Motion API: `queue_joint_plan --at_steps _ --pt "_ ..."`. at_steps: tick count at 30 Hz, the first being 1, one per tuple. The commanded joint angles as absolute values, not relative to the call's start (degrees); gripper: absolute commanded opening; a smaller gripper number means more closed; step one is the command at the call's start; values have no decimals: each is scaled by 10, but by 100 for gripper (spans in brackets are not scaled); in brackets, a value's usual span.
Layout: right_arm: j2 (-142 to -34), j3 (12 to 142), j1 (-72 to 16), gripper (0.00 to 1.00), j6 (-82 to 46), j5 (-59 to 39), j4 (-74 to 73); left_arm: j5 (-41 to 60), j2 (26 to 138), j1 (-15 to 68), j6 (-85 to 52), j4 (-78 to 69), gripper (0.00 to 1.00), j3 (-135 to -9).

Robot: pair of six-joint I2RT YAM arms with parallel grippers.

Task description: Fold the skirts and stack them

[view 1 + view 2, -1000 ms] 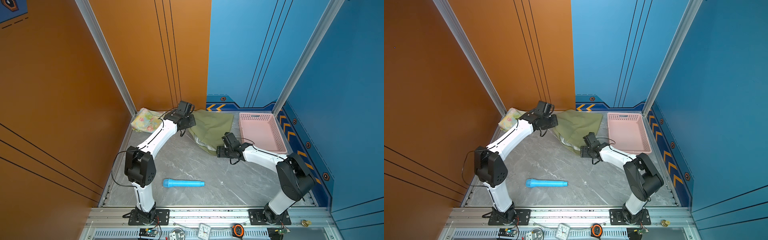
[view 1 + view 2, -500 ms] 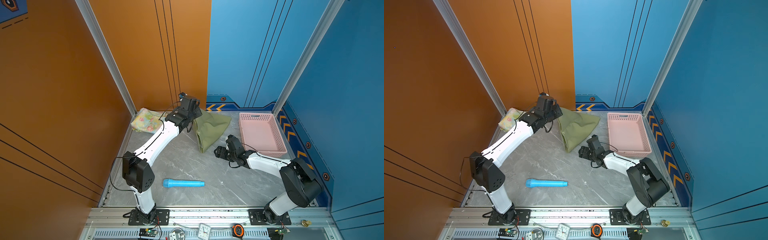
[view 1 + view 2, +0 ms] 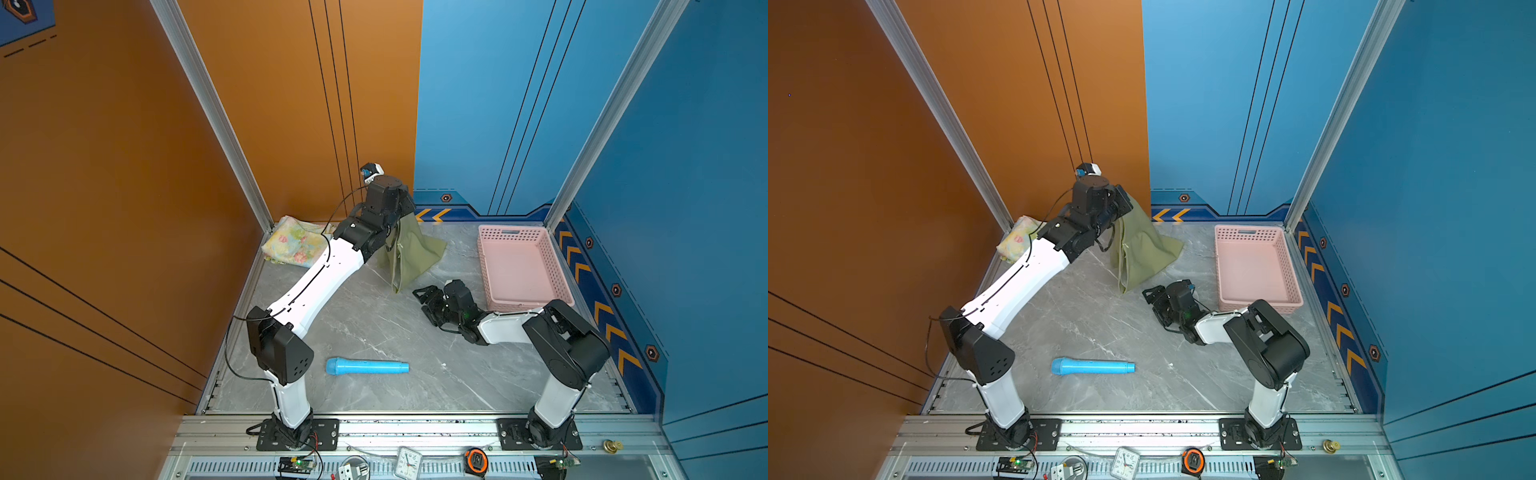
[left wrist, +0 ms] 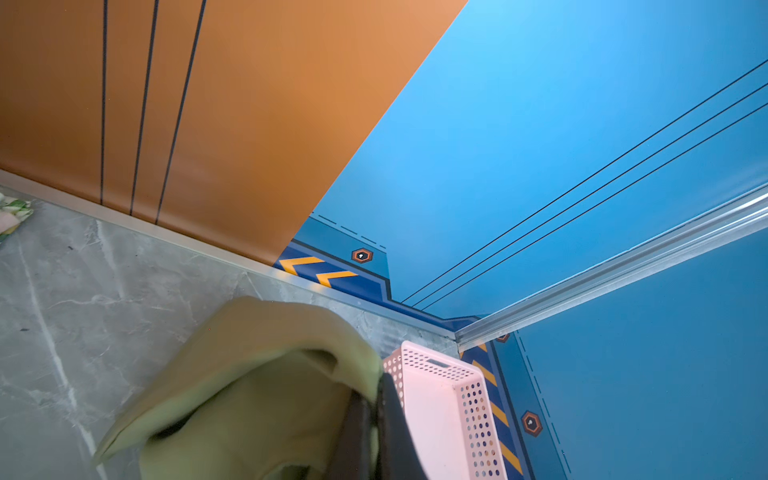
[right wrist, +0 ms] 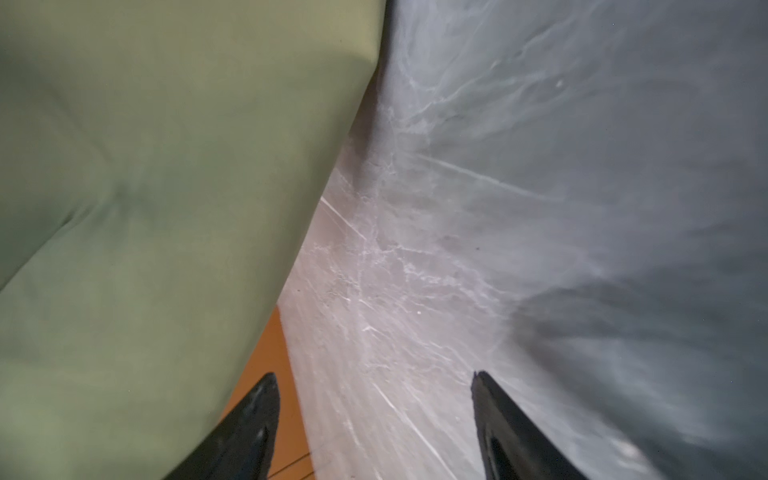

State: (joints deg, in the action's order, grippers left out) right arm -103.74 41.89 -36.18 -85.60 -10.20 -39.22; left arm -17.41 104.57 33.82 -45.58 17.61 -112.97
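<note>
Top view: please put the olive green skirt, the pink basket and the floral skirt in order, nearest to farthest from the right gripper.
1. The olive green skirt: its lower tip is just left of the right gripper.
2. The pink basket: on the gripper's right.
3. The floral skirt: far left, in the back corner.

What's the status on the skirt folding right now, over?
Left gripper shut on green skirt, lifted at the back. Right gripper open, empty, low beside the skirt's hanging corner. Blue tube on table, clear of both.
</note>
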Motion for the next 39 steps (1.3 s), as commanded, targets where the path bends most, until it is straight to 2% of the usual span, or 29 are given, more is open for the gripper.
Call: queue_joint_plan --at_steps 1,6,13,17,24,29,32,39 --pt "-1072 411 -378 72 -1009 -69 -557 -195 1067 350 -460 155 0 -1161" --pt "-1087 383 -389 70 -1104 -7 -651 -196 1088 356 -458 156 0 -1191" --pt "-1035 330 -369 66 -1078 -9 -645 -200 1113 355 -450 165 0 -1226" --pt "-972 321 -363 64 -973 -40 -519 -204 1127 356 -443 174 0 -1249" --pt "-832 273 -359 62 -879 -4 -393 -220 1137 356 -435 177 0 -1255" --pt "-730 365 -369 64 -708 18 -170 -221 1147 357 -437 177 0 -1260" --pt "-720 443 -378 64 -588 35 -24 -224 1149 358 -436 178 0 -1260" --pt "-774 524 -432 73 -371 88 92 -224 1157 359 -435 191 0 -1272"
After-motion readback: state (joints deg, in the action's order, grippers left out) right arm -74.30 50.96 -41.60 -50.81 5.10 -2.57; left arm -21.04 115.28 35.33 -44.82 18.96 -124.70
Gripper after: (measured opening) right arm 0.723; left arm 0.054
